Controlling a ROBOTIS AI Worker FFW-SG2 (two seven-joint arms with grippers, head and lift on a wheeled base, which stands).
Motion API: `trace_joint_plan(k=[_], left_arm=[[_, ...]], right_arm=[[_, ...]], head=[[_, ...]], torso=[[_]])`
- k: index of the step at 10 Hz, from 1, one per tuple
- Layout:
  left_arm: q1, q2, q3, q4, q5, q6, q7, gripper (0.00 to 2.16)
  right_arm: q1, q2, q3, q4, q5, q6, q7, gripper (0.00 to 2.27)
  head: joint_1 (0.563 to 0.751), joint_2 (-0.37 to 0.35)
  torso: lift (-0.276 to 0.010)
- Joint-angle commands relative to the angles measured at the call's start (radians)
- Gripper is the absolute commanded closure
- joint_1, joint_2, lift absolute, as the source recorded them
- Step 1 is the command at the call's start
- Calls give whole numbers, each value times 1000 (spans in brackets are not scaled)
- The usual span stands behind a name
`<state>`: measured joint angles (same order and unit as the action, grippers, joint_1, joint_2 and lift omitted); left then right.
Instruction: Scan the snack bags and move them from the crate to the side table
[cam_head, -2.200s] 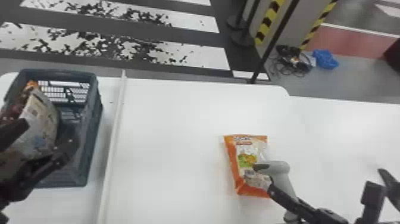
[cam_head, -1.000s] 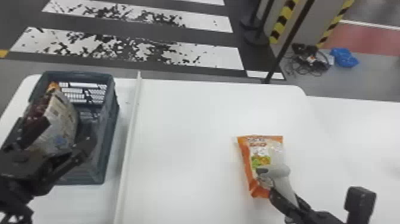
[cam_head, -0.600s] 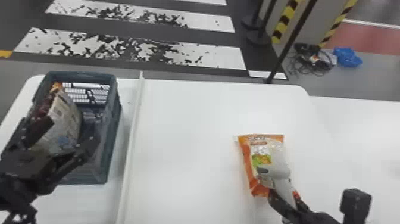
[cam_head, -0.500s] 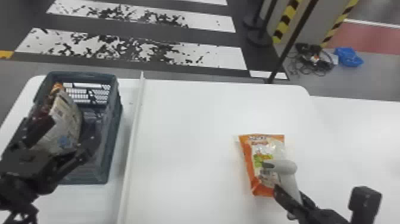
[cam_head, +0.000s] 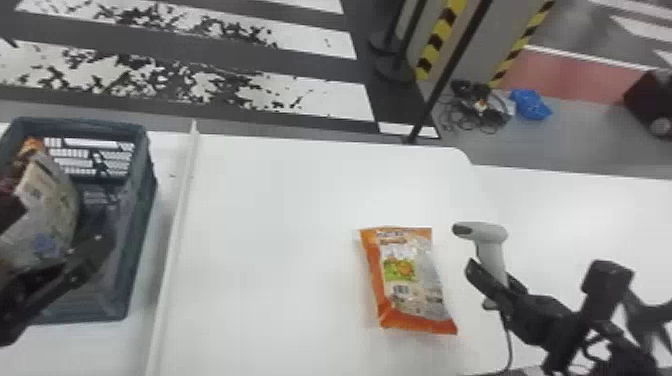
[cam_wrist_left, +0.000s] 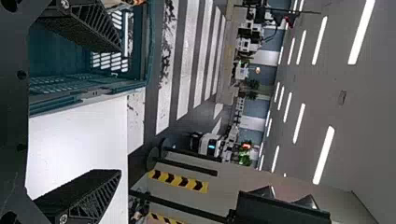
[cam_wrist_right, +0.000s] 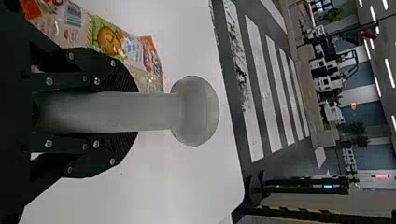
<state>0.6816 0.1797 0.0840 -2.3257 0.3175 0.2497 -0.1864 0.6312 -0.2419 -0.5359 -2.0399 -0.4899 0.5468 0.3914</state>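
Two claws in play, going left to right with the head view as a clock. The blue-grey crate (cam_head: 142, 220) sits around 9 o'clock, and a pale printed snack bag with orange near its top (cam_head: 47, 215) is leaning inside on the 9 o'clock side. The left claw (cam_head: 65, 222) is over that crate, fingers spread wide with nothing between them, though I can't tell if it's touching the bag. Next is a raised white strip (cam_head: 175, 240), running roughly from 12 towards 6 on the white counter (cam_head: 275, 225). Then at about 5 o'clock there's the orange snack bag (cam_head: 410, 280), lying flat on the counter, printed side up. The right claw (cam_head: 495, 280) is near 4 o'clock, closed on the handle of a pale grey scanner (cam_head: 492, 232), one finger each side. The scanner's nose points to about 9 o'clock, and its head is off the bag's 2 o'clock side, a bit apart. Round 3 o'clock, another white surface (cam_head: 575, 205) carries on past the counter's rounded corner.
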Motion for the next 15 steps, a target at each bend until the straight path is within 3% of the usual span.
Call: trace_joint_plan(k=[1, 4, 6, 11, 12, 13, 14, 15], left_arm=[[4, 0, -1, 0, -2, 4, -1, 70], [7, -9, -1, 2, -14, 1, -1, 70], [9, -9, -1, 5, -15, 1, -5, 70], [10, -12, -1, 6, -17, 1, -7, 70], [12, -12, -1, 6, -17, 1, -7, 70], [12, -14, -1, 6, -17, 1, -7, 70], [10, -14, -1, 6, -17, 1, -7, 70], [12, -14, -1, 6, -17, 1, -7, 70]], right_arm=[[-87, -59, 2, 147, 2, -35, 15, 2240], [-220, -154, 68, 411, 34, -139, 66, 2240], [-285, -197, 111, 541, 60, -155, 84, 2240], [-347, -251, 152, 747, 113, -265, 101, 2236], [-349, -251, 155, 764, 116, -293, 101, 2047], [-346, -247, 159, 767, 114, -314, 101, 1582], [-343, -246, 162, 767, 114, -317, 104, 761], [-340, -246, 166, 761, 111, -323, 104, 174]], head=[[695, -325], [695, -350], [695, -350], [695, -350], [695, -350], [695, -350], [695, -350], [695, -350]], torso=[[-87], [-87], [-87], [-87], [-87], [-87], [-87], [-87]])
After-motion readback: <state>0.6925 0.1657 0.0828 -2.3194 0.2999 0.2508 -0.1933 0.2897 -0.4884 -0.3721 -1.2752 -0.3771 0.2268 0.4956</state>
